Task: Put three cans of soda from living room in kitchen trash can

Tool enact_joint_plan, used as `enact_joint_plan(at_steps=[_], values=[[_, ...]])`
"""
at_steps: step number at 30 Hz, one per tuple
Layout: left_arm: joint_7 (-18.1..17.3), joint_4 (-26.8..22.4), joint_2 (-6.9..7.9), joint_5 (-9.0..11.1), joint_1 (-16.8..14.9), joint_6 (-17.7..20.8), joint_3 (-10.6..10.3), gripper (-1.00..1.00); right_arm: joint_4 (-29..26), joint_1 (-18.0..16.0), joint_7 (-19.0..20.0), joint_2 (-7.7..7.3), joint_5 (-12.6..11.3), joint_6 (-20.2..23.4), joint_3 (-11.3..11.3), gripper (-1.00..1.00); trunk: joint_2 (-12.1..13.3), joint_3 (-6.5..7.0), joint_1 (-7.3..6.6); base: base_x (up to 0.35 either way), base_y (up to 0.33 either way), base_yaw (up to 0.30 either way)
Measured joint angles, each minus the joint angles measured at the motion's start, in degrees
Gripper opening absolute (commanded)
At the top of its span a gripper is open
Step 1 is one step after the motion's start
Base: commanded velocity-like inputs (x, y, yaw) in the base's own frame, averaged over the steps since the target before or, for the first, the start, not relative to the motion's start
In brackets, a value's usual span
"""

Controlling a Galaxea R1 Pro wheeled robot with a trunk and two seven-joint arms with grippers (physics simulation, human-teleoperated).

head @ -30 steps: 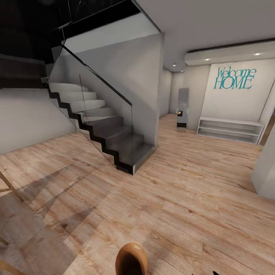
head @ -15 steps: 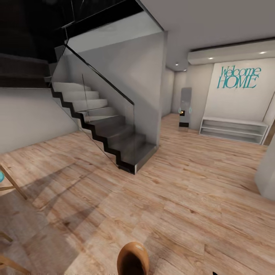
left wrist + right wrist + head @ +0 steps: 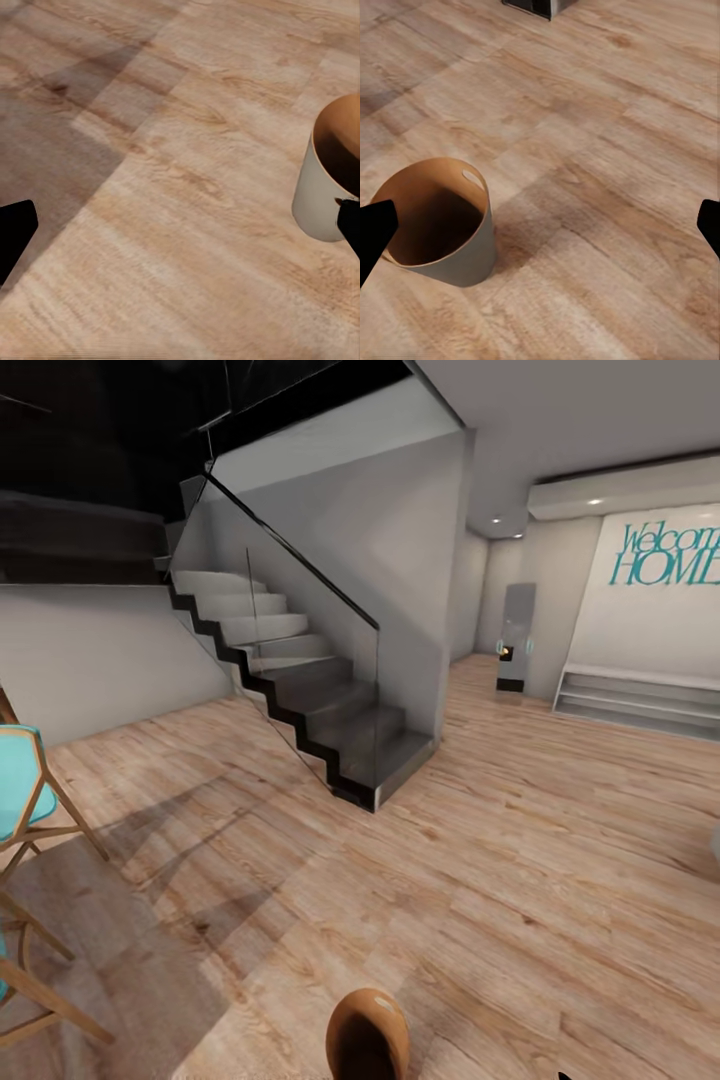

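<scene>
While I roll across the wood floor [image 3: 480, 880], the tash can [image 3: 439, 221] stands upright on the boards just in front of my base, its copper inside showing no cans, handy for dropping them in. My left gripper [image 3: 180, 232] and right gripper [image 3: 540, 232] both hang spread wide with nothing between the fingers, low over the floor. Teal chairs [image 3: 20, 800] sit at my left; farther off rise the glass-railed stairs [image 3: 300, 680], and beyond, the Welcome HOME wall [image 3: 665, 555].
</scene>
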Motion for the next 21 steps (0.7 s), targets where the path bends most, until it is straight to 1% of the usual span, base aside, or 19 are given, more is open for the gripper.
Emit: enact_joint_plan(at_steps=[2,4,13,16,19,21], values=[[0.0,0.0,0.0,0.0,0.0,0.0,0.0,1.0,0.0,0.0,-0.1,0.01,0.9,0.0,0.0,1.0,0.0,-0.13,0.0,0.0,0.0,0.159],[0.0,0.0,0.0,0.0,0.0,0.0,0.0,1.0,0.0,0.0,-0.1,0.01,1.2,0.0,0.0,1.0,0.0,-0.27,0.0,0.0,0.0,0.158],[0.0,0.0,0.0,0.0,0.0,0.0,0.0,1.0,0.1,0.0,0.0,0.01,1.8,0.0,0.1,1.0,0.0,-0.88,0.0,0.0,0.0,0.151],[0.0,0.0,0.0,0.0,0.0,0.0,0.0,1.0,-0.1,0.0,0.0,-0.06,1.9,0.0,1.8,1.0,0.0,-1.0,0.0,0.0,0.0,0.056],[0.0,0.0,0.0,0.0,0.0,0.0,0.0,1.0,-0.6,0.0,0.0,-0.06,2.0,0.1,2.4,1.0,0.0,-1.05,0.0,0.0,0.0,0.031],[0.0,0.0,0.0,-0.1,0.0,0.0,0.0,1.0,-2.3,0.0,0.0,-0.01,2.0,0.7,3.5,1.0,0.0,-1.06,0.0,0.0,0.0,0.013]])
